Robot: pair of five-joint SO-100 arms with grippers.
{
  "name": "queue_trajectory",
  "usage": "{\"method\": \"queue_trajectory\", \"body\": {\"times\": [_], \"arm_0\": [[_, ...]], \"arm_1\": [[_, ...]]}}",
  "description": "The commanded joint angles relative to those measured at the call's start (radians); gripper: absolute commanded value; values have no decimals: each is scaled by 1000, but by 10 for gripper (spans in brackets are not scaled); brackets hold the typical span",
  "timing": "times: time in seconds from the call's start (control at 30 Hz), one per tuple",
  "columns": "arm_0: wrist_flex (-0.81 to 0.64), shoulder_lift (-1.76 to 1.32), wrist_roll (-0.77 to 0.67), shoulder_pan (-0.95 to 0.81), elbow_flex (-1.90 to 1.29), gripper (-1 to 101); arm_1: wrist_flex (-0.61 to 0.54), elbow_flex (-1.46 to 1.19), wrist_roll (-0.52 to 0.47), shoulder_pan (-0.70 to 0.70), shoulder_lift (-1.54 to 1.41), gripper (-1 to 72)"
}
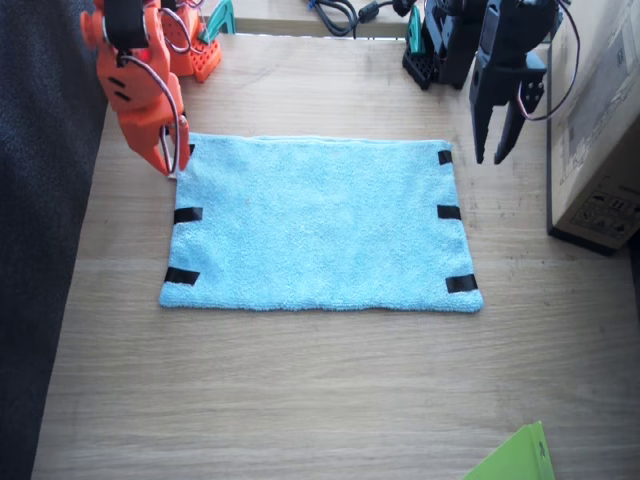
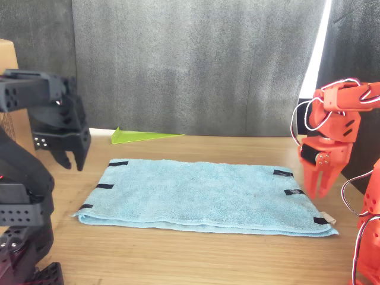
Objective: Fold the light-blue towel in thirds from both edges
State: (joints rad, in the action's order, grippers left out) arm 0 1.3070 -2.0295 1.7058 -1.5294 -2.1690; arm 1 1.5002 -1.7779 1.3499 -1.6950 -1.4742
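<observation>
Fixed view | right gripper (image 1: 170,160) slightly parted, empty, above light-blue towel (image 1: 320,225) corner | left gripper (image 1: 492,150) parted, empty

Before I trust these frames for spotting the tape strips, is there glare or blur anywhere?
Fixed view: soft, even light, the light-blue towel and its black tape strips sharp; the table slightly washed out near the far edge. Front view: a bright blown-out gap in the dark curtain at right; towel still clear.

A light-blue towel (image 1: 320,225) is spread flat on the wooden tabletop (image 1: 300,400); a green sheet (image 1: 515,458) lies at one edge.
</observation>
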Motion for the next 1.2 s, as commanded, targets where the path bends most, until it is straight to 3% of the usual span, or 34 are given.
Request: {"method": "queue_trajectory", "body": {"times": [0.0, 0.33, 0.73, 1.17], "arm_0": [[18, -80, 26, 15, -32, 188], [12, -100, 41, 100, -110, 199], [5, 181, -5, 202, 0, 189], [12, 238, -11, 206, 51, 199]], "arm_1": [[6, 11, 6, -8, -5, 135], [2, 20, 12, -34, 28, 135], [6, 21, 5, -28, 12, 137], [-8, 23, -11, -11, 49, 149]]}}
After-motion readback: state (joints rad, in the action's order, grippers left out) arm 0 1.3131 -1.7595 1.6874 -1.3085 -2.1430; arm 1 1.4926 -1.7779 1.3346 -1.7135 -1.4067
